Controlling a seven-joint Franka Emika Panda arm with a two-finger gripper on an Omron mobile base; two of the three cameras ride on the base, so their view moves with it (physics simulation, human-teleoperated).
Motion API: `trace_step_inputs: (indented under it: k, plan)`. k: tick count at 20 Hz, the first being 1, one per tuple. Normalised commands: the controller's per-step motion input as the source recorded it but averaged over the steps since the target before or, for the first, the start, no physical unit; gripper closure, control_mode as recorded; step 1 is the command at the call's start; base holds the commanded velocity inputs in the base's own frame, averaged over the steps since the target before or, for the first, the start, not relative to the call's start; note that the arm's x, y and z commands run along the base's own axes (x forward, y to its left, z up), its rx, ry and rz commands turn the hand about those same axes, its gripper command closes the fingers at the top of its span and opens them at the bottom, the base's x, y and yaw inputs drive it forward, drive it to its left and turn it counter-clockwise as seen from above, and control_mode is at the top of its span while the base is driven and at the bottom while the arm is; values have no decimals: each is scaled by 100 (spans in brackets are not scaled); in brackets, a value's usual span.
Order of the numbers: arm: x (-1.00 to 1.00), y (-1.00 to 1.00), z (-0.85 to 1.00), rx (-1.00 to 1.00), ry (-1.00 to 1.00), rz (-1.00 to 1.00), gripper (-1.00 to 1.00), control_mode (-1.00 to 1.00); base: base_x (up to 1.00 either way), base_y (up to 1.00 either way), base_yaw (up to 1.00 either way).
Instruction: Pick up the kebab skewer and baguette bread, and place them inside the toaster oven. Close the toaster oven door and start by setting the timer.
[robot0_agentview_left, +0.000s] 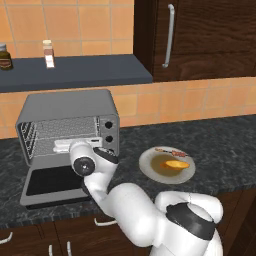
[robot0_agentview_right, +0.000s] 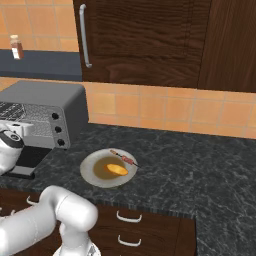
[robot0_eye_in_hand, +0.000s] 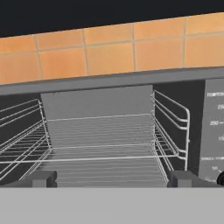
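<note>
I see toaster oven (robot0_agentview_left: 70, 107): matt grey metal, wire racks | counter (robot0_agentview_right: 200, 160): speckled dark stone | cabinet (robot0_agentview_right: 150, 40): dark wood | wall (robot0_eye_in_hand: 109, 48): orange tile

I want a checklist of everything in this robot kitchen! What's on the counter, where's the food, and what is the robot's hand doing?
Surface: dark speckled counter, bare on the right side.
Job's things: kebab skewer and baguette bread lie on the plate; toaster oven has nothing on its racks; toaster oven door folded down open.
Clutter: two jars on the shelf.
Grippers: gripper open, holding nothing, facing the oven racks.
Cables: nothing seen.
Surroundings: orange tiles, dark wood cabinet.
</note>
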Motion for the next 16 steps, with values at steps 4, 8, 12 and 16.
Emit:
trace_step_inputs:
  k: [4, 8, 12, 16]
  plan:
    - [30, 11, 1, 2, 7, 0, -100, -100, 0, 0, 0]
    - [26, 26, 0, 0, 6, 0, -100, -100, 0, 0, 0]
    - [46, 16, 0, 0, 0, 0, -100, -100, 0, 0, 0]
    - [43, 0, -6, -1, 0, 0, -100, -100, 0, 0, 0]
